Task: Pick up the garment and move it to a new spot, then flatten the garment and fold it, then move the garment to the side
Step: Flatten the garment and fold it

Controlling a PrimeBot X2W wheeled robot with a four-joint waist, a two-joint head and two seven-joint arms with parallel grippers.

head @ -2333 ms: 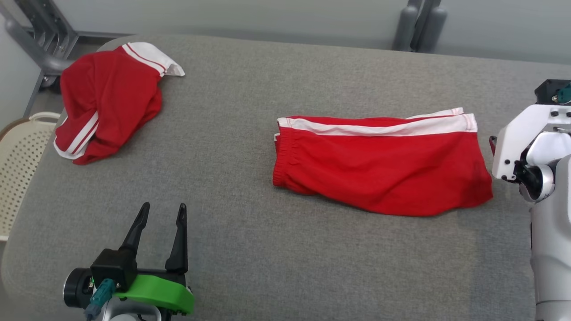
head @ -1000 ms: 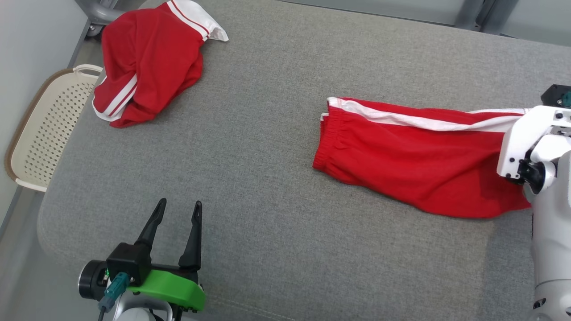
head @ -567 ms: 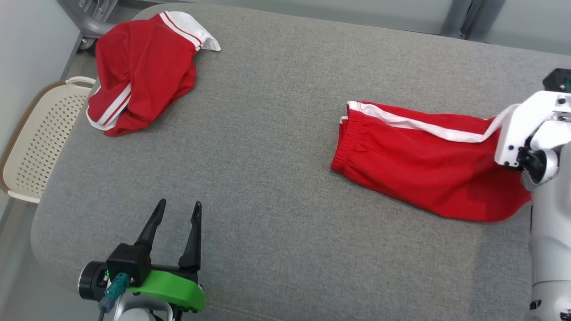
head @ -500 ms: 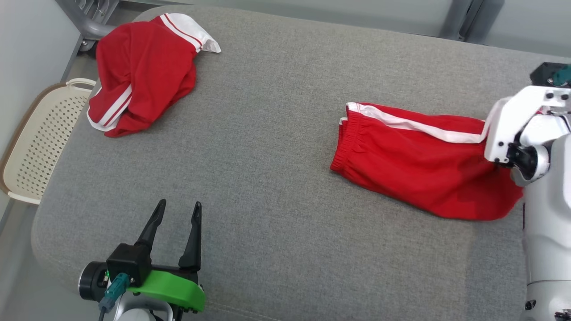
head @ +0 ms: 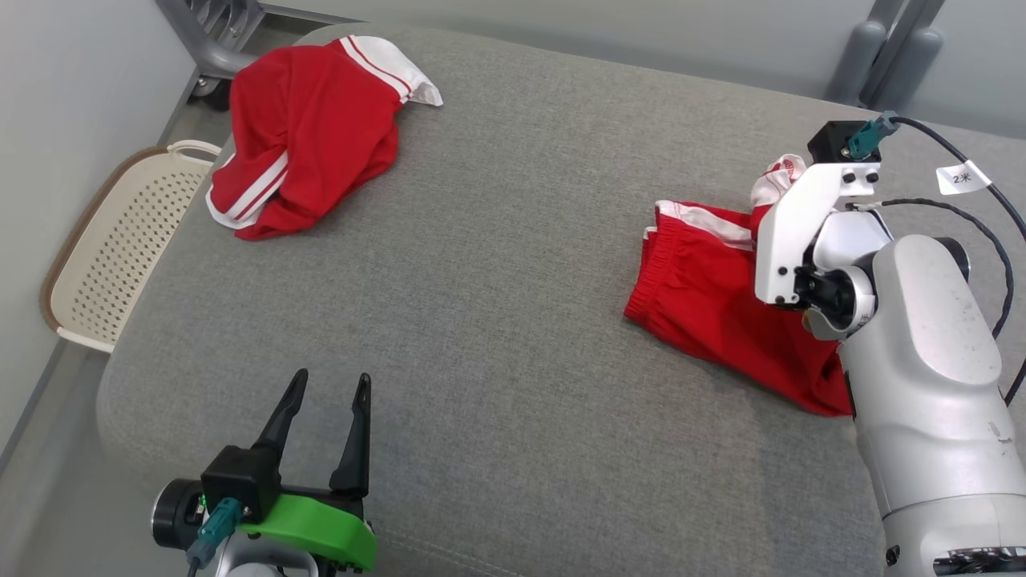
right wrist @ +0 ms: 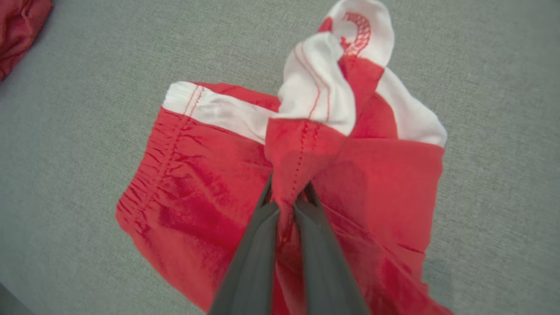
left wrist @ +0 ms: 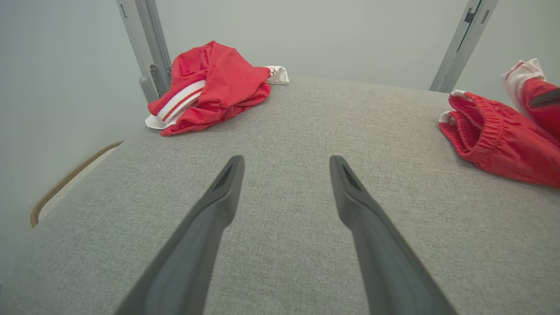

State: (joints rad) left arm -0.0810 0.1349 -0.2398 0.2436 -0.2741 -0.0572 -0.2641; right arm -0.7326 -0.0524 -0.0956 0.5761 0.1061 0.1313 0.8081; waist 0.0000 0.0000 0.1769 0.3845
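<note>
The garment (head: 693, 296) is a pair of red shorts with a white side stripe, lying at the right of the grey padded table (head: 497, 280). My right gripper (right wrist: 288, 197) is shut on its leg-end edge and holds that bunched end lifted above the rest of the cloth, white trim (head: 776, 178) sticking up. The waistband (right wrist: 153, 170) rests on the table. The right wrist housing (head: 793, 240) hides the fingers in the head view. My left gripper (head: 331, 386) hovers open and empty near the front left edge, far from the shorts (left wrist: 494, 140).
A second red garment (head: 304, 144) with white stripes lies crumpled at the far left corner. A cream perforated basket (head: 104, 240) stands on the floor beyond the table's left edge. Grey metal posts (head: 890, 48) rise behind the table.
The right gripper has raised the shorts' leg end and carried it left over the cloth toward the waistband. The head camera has shifted. The left gripper has moved slightly left.
</note>
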